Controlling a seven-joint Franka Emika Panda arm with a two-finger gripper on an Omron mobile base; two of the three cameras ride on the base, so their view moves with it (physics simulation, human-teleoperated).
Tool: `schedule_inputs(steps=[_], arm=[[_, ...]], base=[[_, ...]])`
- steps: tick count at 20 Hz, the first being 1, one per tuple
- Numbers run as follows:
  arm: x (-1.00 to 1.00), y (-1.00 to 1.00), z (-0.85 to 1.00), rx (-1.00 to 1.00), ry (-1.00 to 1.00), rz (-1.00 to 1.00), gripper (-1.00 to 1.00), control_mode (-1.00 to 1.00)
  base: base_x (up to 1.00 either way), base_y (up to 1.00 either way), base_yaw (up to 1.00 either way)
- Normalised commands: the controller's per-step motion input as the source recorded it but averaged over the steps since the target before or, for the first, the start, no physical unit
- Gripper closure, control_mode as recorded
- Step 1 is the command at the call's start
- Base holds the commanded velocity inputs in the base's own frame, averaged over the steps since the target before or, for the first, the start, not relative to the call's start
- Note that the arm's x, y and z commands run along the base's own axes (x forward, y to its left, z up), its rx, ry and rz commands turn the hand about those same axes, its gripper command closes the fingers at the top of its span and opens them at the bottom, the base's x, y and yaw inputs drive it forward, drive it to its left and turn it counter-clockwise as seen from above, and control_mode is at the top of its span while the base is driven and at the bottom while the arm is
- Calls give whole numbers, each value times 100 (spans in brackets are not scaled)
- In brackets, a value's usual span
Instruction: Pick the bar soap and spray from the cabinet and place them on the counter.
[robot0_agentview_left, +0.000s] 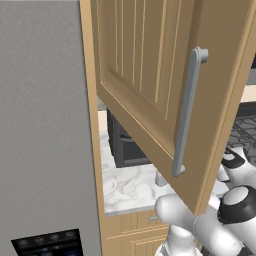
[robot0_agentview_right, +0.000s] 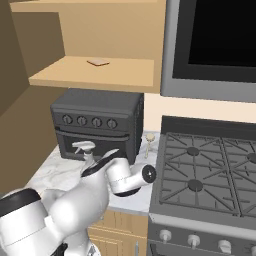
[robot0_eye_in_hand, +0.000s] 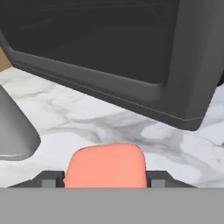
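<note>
Low over the marble worktop (robot0_eye_in_hand: 87, 118), before the toaster oven (robot0_eye_in_hand: 109, 57), the pink bar soap was gripped between the part-open gripper (robot0_eye_in_hand: 105, 179), apparently for setting down; the spray stood on the counter.

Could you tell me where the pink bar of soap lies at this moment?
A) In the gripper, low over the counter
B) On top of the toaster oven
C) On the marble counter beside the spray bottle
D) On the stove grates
A: in the hand view the bar soap is in the gripper, low over the counter.
</note>
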Motion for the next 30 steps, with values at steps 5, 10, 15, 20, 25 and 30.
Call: schedule_inputs(steps=[5,10,15,20,25,30], arm=[[14,0,-20,0,1,0,100,-100],[13,0,-23,0,2,0,100,-100],[15,0,-25,0,3,0,100,-100],[14,0,-21,0,2,0,100,-100],[3,0,-18,0,0,0,-100,-100],[0,0,-6,0,0,0,-100,-100]], base=[[0,0,0],[0,0,0],[0,0,0],[0,0,0],[0,0,0],[0,0,0]])
